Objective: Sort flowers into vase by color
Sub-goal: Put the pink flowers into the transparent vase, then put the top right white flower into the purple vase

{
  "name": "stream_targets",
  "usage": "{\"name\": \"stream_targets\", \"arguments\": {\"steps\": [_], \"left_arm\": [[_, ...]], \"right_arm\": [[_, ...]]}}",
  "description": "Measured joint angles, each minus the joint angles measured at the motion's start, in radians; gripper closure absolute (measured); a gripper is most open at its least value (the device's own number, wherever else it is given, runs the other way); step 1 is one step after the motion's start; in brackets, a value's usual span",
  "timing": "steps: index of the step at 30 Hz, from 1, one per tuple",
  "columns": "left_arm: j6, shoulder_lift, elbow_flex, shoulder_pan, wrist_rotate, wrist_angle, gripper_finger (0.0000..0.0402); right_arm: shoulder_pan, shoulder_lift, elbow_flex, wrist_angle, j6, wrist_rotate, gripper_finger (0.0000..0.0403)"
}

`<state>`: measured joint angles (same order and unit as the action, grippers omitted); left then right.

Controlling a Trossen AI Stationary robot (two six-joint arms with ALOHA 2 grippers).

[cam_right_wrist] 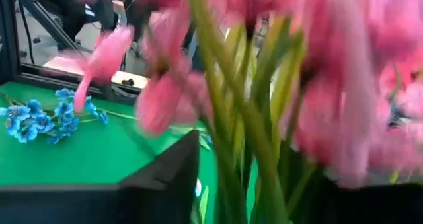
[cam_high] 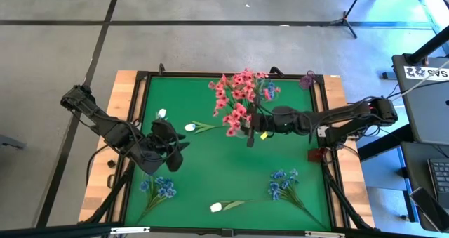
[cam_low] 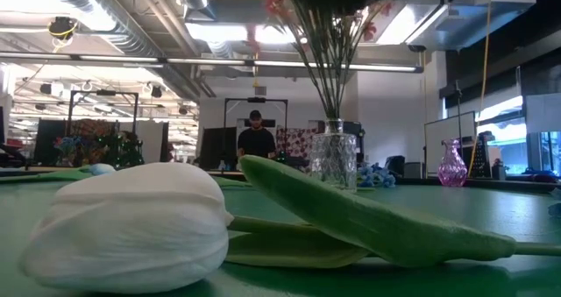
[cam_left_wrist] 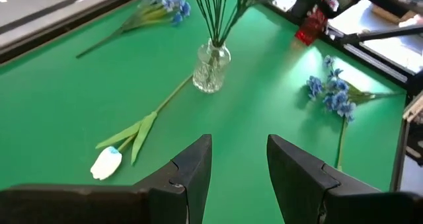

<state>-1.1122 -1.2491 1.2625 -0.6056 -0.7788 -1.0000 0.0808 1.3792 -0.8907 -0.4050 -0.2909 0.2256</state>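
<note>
Pink flowers (cam_high: 238,97) stood bunched in glass vase (cam_left_wrist: 211,67) near table centre, toward 12 o'clock. Right gripper (cam_high: 251,129) was right in among stems, coming from 3 o'clock; fingers spread, couldn't tell if gripping anything. Left gripper (cam_high: 175,151) hovered at 9 o'clock, fingers apart, empty. Blue sprigs (cam_high: 160,189) at 7 and (cam_high: 283,184) at 5. White buds (cam_high: 216,207) at 6, (cam_high: 189,127) near centre.

The left arm reaches in from the left side, elbow bent, its tool (cam_high: 175,151) hanging over the left half of the surface with fingers (cam_left_wrist: 192,168) parted. The right arm stretches nearly straight from the right edge toward the middle, its tool (cam_high: 250,129) there.
</note>
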Motion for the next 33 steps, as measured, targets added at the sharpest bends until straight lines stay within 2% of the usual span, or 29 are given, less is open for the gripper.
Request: {"name": "stream_targets", "arguments": {"steps": [5, 10, 20, 28, 33], "left_arm": [[0.0, 0.0, 0.0, -0.002, 0.022, -0.021, 0.026], [0.043, 0.0, 0.0, -0.018, 0.012, -0.024, 0.026], [0.121, 0.0, 0.0, -0.024, 0.016, -0.037, 0.026], [0.123, 0.0, 0.0, -0.026, 0.004, -0.036, 0.026], [0.059, 0.0, 0.0, -0.025, -0.104, -0.017, 0.026]], "right_arm": [[0.032, -0.033, -0.114, 0.182, 0.001, 0.034, 0.0148], [0.054, -0.062, -0.248, 0.468, 0.032, 0.079, 0.012], [0.053, -0.077, -0.504, 1.037, 0.301, 0.032, 0.0116], [0.053, -0.077, -0.654, 1.296, 0.494, -0.067, 0.0116], [0.053, -0.077, -0.719, 1.376, 0.581, -0.093, 0.0116]]}}
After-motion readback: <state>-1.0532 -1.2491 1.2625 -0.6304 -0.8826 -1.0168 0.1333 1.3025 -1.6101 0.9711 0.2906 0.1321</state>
